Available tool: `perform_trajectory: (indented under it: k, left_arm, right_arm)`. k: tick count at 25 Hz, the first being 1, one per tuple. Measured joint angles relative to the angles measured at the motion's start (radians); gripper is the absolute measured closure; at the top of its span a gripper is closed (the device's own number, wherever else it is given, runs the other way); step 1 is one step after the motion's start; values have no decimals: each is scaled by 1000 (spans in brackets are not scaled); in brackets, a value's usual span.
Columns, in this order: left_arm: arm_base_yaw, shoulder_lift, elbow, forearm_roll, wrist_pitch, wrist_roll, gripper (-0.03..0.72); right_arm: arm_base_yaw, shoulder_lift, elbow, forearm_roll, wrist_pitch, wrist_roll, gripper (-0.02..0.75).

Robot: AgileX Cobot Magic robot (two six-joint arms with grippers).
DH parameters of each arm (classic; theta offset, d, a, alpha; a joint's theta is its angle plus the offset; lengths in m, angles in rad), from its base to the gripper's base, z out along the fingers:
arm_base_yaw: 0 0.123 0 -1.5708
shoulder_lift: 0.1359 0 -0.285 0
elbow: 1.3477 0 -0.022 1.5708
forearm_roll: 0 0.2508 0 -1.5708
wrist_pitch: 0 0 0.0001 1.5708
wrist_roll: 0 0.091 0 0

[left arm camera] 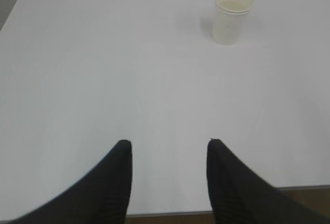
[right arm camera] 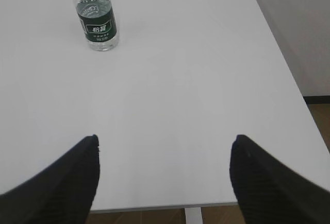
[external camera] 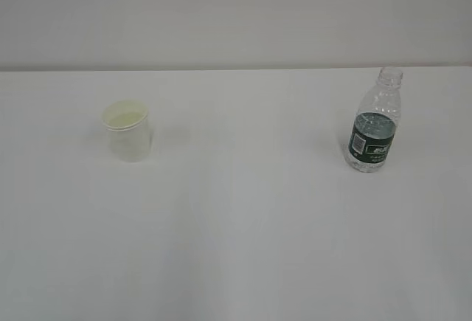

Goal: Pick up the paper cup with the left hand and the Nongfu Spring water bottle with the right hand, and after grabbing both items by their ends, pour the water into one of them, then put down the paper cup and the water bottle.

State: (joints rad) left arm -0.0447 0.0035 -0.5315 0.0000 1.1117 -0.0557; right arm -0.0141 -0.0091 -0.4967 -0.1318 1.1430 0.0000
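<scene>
From my remote seat the white table [external camera: 236,247] filled nearly everything I saw, running back to a pale wall [external camera: 236,11] in the exterior view. In the right wrist view its near edge and right edge showed, with a strip of brownish floor [right arm camera: 317,116] beyond them.

Neither arm appeared in the exterior view at all. The right hand [right arm camera: 165,154] showed only in its own wrist view, hanging above the near edge of the table. Its two black fingers [right arm camera: 77,177] stood spread wide, with bare tabletop between them and nothing gripped. The left hand [left arm camera: 170,154] likewise hung above the near edge on its side. Its fingers [left arm camera: 116,177] sat closer together than the right pair, a moderate gap, and nothing lay between them either.

The Nongfu Spring water bottle [external camera: 376,120] stood upright on the right side of the table, uncapped, its dark green label with a white patch facing the camera. From the right wrist it sat far ahead and to the left of the fingers, well apart from them. I could not tell whether the bottle held anything.

The paper cup [external camera: 128,130] stood upright on the left side, well apart from the bottle, its rolled rim up. From the left wrist it sat far ahead and to the right of the fingers. Its inside looked pale yellowish, and I could not make out water in it.
</scene>
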Motion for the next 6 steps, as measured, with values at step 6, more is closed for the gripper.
perform_trajectory:
  k: [6]
  left_arm:
    - [0,0,0,0,0,2,363]
  right_arm:
    - [0,0,0,0,0,0,150]
